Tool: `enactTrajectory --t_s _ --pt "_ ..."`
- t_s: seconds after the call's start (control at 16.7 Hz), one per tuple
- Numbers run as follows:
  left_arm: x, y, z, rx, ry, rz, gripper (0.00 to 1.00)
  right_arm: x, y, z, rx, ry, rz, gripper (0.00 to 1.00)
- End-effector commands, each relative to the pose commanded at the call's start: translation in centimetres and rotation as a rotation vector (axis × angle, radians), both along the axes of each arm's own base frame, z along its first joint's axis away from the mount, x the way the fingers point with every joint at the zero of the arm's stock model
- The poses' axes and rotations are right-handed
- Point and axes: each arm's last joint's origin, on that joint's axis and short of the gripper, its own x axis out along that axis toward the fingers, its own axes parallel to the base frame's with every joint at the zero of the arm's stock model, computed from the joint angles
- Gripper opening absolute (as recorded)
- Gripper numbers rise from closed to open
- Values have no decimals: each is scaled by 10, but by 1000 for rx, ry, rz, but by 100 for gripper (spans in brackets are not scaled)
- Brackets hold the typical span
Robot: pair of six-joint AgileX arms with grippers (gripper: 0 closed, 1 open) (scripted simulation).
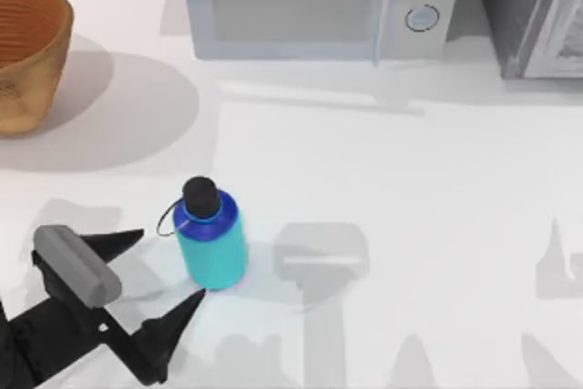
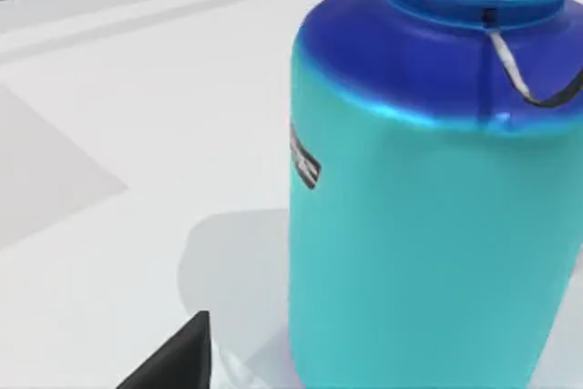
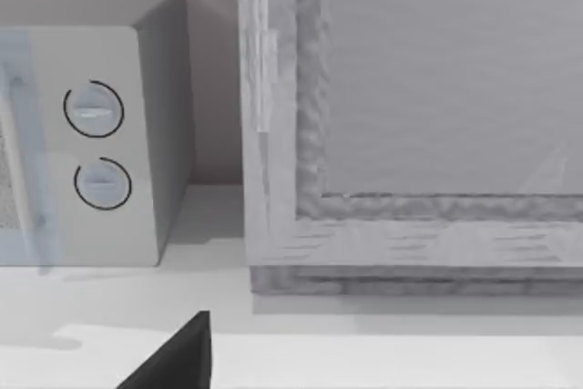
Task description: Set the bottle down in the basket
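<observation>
The bottle (image 1: pixel 211 239) stands upright on the white table at front left, teal with a blue shoulder, black cap and thin loop strap. My left gripper (image 1: pixel 171 265) is open just to its left, and both dark fingertips reach toward the bottle's base without touching it. The left wrist view has the bottle (image 2: pixel 428 225) close up beside one fingertip (image 2: pixel 178 357). The basket (image 1: pixel 27 52), tan woven wicker, sits at the back left corner, well apart from the bottle. In the right wrist view one fingertip (image 3: pixel 178 353) of my right gripper sits far to the side, facing the back of the table.
A grey microwave (image 1: pixel 310 2) stands along the back edge, with a grey framed cabinet (image 1: pixel 537 11) to its right. Both also appear in the right wrist view, the microwave (image 3: pixel 91 134) and the cabinet (image 3: pixel 410 134). Bare white tabletop lies between bottle and basket.
</observation>
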Motion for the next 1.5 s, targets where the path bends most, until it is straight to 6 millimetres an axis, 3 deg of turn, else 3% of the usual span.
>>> enactTrajectory --t_s 0.18,0.24,0.48,1.14,1.5 --pt "0 0 0 0 0 0 100 0 0 0 0 0 0 100" --pt "-2 2 -8 14 63 9 100 0 0 0 0 0 0 100" --pt "7 -3 -4 4 5 1 100 0 0 0 0 0 0 100" --pt "40 -39 -12 0 0 0 100 0 0 0 0 0 0 100" --pt "48 -49 -14 0 0 0 100 0 0 0 0 0 0 100"
